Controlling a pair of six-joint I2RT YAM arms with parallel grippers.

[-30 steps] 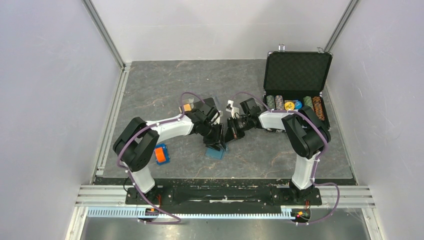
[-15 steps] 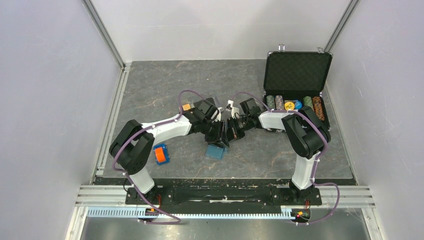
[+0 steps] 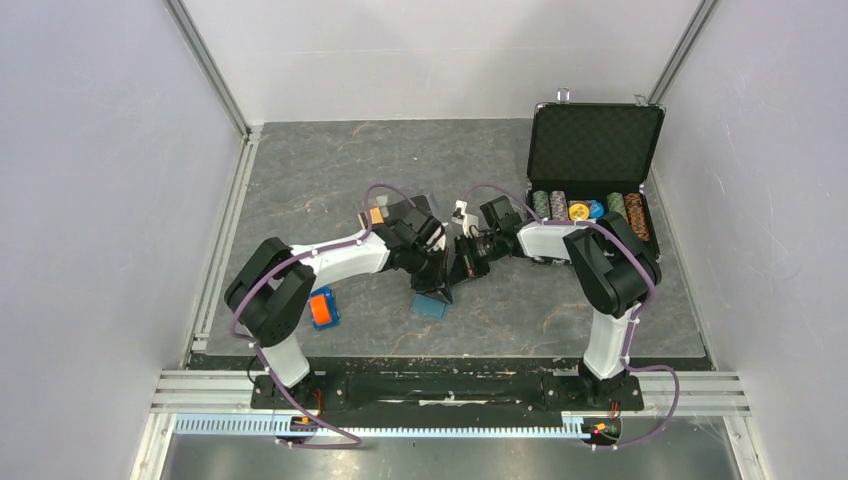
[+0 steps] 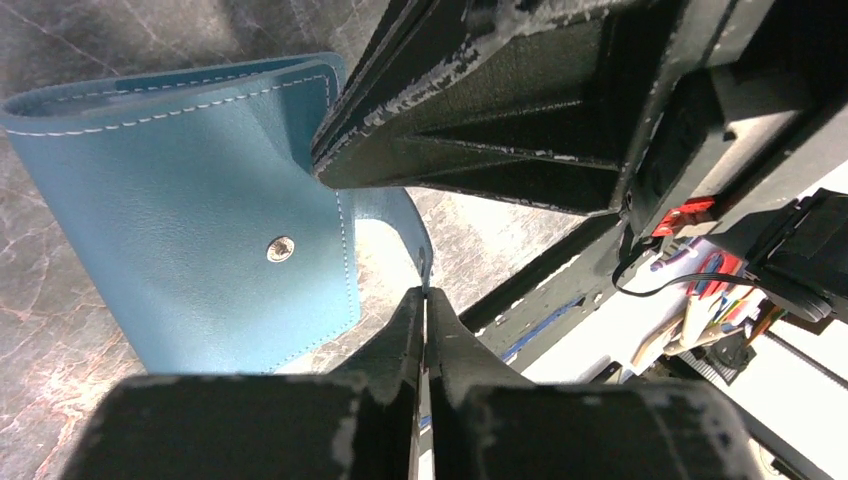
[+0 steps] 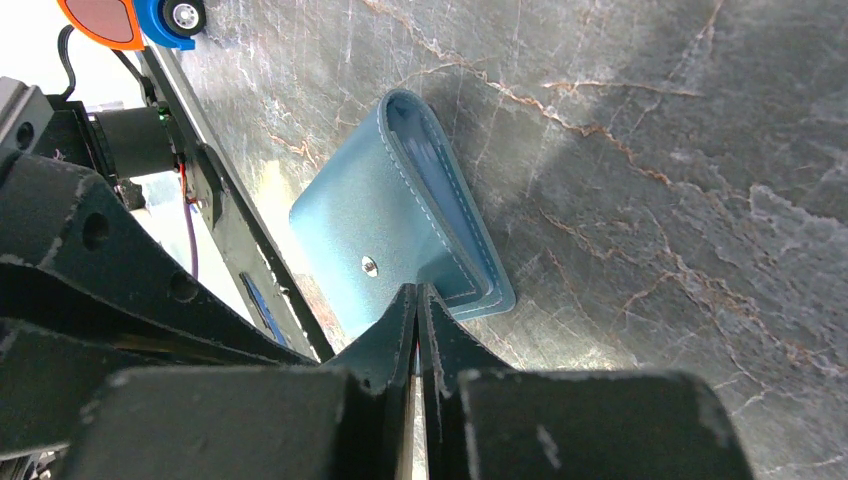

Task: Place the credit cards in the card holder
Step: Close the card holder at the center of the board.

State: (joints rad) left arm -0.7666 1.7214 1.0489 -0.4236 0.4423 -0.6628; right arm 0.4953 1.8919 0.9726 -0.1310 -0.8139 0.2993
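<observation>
The teal card holder (image 3: 430,305) stands folded on the grey table between both arms; its snap (image 4: 280,248) shows in the left wrist view. My left gripper (image 4: 425,290) is shut on the holder's snap tab (image 4: 405,215), which curves down into the fingertips. My right gripper (image 5: 417,290) is shut at the edge of the card holder (image 5: 385,215), and its black fingers (image 4: 480,110) pinch the cover's top corner in the left wrist view. An orange credit card (image 3: 375,214) peeks out behind the left arm; any other cards are hidden.
An open black chip case (image 3: 595,170) with rows of chips stands at the back right. An orange-and-blue toy car lies near the left arm's elbow. The two grippers (image 3: 450,275) nearly touch above the holder. Grey walls close in both sides.
My left gripper has closed onto the holder's tab. The left arm shifted slightly, and the right arm stayed where it was.
</observation>
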